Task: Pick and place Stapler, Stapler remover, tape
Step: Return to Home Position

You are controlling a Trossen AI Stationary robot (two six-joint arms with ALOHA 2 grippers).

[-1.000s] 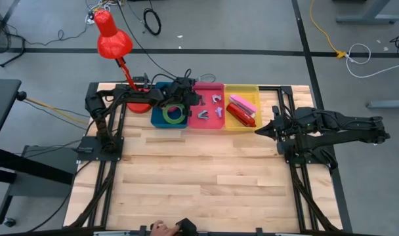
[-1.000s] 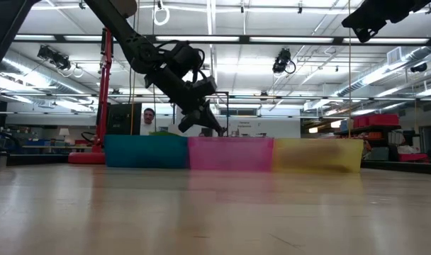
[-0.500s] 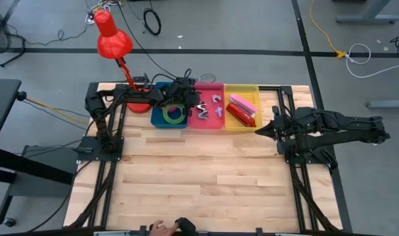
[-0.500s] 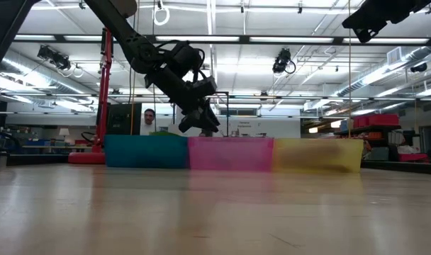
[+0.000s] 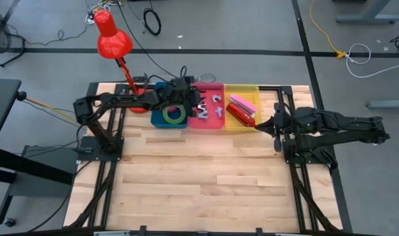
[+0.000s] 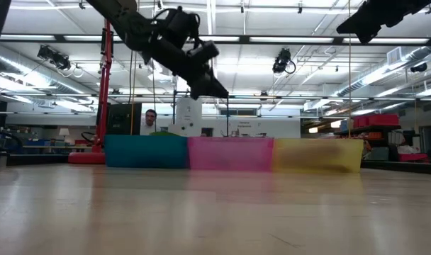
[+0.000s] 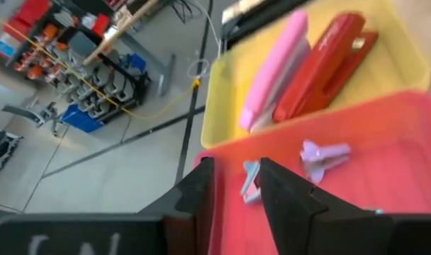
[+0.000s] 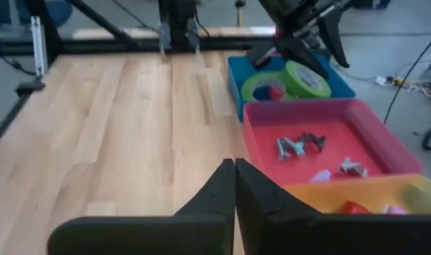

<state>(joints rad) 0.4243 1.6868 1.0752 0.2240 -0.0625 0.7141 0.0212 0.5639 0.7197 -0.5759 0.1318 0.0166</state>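
All looks sorted for you: tape [image 5: 175,115] in blue bin [image 5: 155,122], removers [image 5: 210,111] in red bin [image 5: 212,123], staplers [image 5: 242,109] in yellow bin [image 5: 242,86]. L gripper [image 5: 197,105] hangs above the bins, fingers apart, empty. R gripper [image 5: 258,129] sits right of them, fingers together. Only homing remains, I think.

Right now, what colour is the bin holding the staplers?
Yellow; the bin shows best in the high view.

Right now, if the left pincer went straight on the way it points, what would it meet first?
Probably the light blue staple remover in the red bin; depth is unclear.
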